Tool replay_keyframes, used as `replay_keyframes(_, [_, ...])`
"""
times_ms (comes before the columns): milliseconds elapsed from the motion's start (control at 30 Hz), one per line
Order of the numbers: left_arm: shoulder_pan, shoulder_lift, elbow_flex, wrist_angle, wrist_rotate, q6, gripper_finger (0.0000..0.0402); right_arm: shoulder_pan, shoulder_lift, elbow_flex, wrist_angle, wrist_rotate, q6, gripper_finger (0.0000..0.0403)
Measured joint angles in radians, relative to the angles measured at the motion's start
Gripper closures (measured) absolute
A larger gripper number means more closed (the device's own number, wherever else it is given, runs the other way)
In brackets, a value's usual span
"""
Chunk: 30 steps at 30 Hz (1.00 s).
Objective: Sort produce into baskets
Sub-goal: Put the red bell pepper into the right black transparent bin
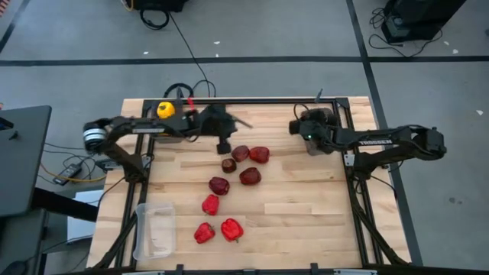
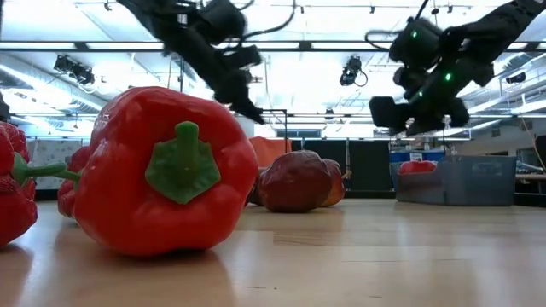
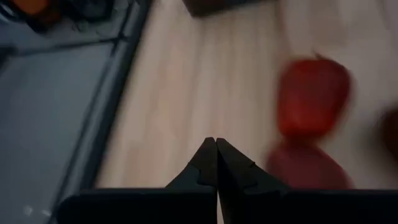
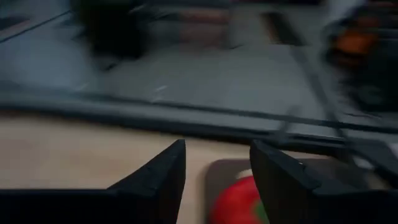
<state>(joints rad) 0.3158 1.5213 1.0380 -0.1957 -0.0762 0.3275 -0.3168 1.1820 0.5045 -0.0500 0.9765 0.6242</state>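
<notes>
Right up against the low lens sits a big red pepper [image 2: 162, 170], stem facing out, with maroon fruit [image 2: 296, 181] behind it on the table [image 2: 384, 256].

From above, my left jaws [image 1: 224, 145] hang over the far middle of the table, just beside the top of the produce cluster. Tips pressed together, clenched on nothing: my left wrist view shows the two fingers [image 3: 205, 163] meeting in a point over bare wood, a red pepper [image 3: 311, 93] off to one side, blurred.

My right jaws [image 1: 308, 134] are above the grey basket [image 1: 317, 145] at the far right. Fingers [image 4: 163, 171] parted, released, and a red pepper [image 4: 239, 202] lies in the basket below the gap between them.

Yellow pepper [image 1: 166, 109] sits at the far left, near my left arm; what it lies in I cannot tell.

Cluster in the middle: dark maroon fruit [image 1: 219, 185] and more red peppers [image 1: 231, 229] spread toward the near edge, all on the table.

Clear basket [image 1: 155, 229] stands at the near left corner, well apart from both jaws.
</notes>
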Motion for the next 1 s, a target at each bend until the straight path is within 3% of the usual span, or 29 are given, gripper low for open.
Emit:
replay_keyframes(167, [-0.068, -0.161, -0.204, 0.027, 0.003, -0.104, 0.0401, 0.096, 0.018, 0.000, 0.169, -0.276, -0.218, 0.0213])
replay_keyframes(300, [-0.132, -0.267, -0.316, 0.027, 0.003, -0.204, 0.0401, 0.197, 0.056, 0.000, 0.360, -0.382, -0.335, 0.0213])
replay_keyframes(433, [-0.209, -0.362, -0.348, -0.062, -0.025, -0.254, 0.0401, 0.282, 0.109, 0.000, 0.538, -0.476, -0.440, 0.0214])
replay_keyframes(567, [-0.304, -0.431, -0.346, -0.178, -0.025, -0.358, 0.0390, 0.339, 0.164, 0.000, 0.592, -0.499, -0.449, 0.0214])
replay_keyframes(700, [-0.405, -0.428, -0.345, -0.244, -0.014, -0.514, 0.0350, 0.367, 0.211, 0.000, 0.587, -0.503, -0.437, 0.0214])
replay_keyframes(1000, [-0.656, -0.378, -0.360, -0.200, 0.041, -0.289, 0.0229, 0.429, 0.249, 0.000, 0.632, -0.496, -0.408, 0.0214])
